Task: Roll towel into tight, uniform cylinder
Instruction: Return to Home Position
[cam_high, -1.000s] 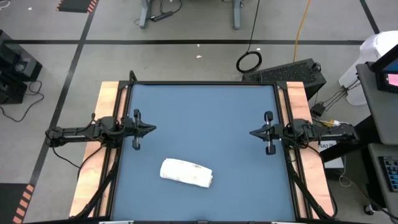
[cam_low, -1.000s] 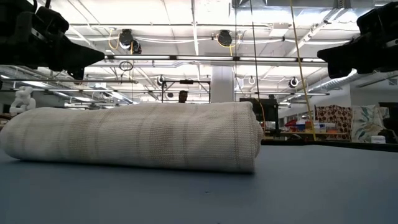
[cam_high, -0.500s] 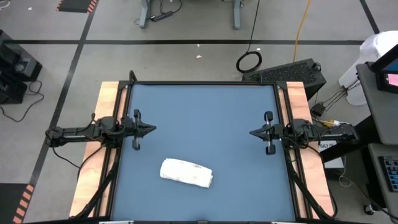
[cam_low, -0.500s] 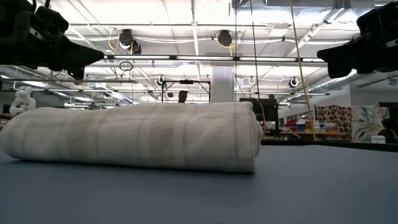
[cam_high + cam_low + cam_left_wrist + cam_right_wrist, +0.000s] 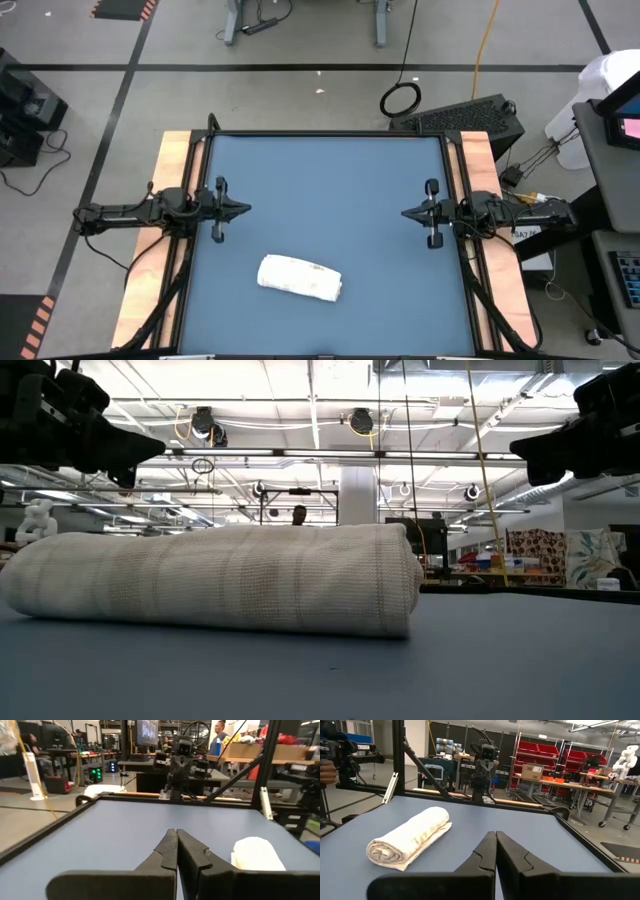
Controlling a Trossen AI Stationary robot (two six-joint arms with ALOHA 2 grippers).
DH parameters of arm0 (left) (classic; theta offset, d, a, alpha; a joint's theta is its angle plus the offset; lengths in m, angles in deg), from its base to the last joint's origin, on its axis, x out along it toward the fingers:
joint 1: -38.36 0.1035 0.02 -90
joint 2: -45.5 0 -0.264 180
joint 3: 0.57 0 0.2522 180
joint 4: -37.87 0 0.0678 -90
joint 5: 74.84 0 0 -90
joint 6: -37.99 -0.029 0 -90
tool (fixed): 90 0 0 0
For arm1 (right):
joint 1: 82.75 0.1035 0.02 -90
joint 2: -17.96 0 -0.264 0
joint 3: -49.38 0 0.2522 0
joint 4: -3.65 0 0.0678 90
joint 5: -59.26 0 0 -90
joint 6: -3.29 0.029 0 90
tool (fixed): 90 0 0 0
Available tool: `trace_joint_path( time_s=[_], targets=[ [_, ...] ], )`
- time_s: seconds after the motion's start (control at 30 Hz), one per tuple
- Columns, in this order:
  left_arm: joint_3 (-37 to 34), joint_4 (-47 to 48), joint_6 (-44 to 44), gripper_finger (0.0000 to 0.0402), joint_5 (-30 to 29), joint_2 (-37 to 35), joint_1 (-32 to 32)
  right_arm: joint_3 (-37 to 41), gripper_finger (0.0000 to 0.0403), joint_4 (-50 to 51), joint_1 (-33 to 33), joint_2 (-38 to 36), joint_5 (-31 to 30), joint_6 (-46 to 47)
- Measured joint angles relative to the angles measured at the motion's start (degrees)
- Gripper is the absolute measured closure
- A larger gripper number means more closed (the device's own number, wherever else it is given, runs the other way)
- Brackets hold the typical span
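White checked cloth towel point(image 5: 300, 277) lies rolled on blue mat point(image 5: 330, 180); we judge rolling done, so left gripper point(image 5: 244, 208) and right gripper point(image 5: 404, 213) sit parked at the sides, fingers together.

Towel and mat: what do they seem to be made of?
The towel looks like thin woven cloth, perhaps cotton, matte: a fine weave and faint grey lines show. The mat looks smooth, matte blue, maybe rubber or vinyl.

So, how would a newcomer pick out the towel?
Start at the blue mat. Toward its lower edge in the high view, left of centre, lies the towel, a white cloth rolled into a short cylinder. Unlike the dark left gripper and right gripper, both shut at the mat's sides, it is pale and untouched.
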Motion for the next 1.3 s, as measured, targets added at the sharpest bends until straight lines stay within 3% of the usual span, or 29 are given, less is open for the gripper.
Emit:
trace_joint_path(
  time_s=[1.3],
  targets=[
    [0.0, -0.2, -0.7, 0.0383, -1.1, 0.1, -2.0, 0.0, 0.0403, 0.0, 0.0, 0.0, 0.0, 0.0]
  ],
)
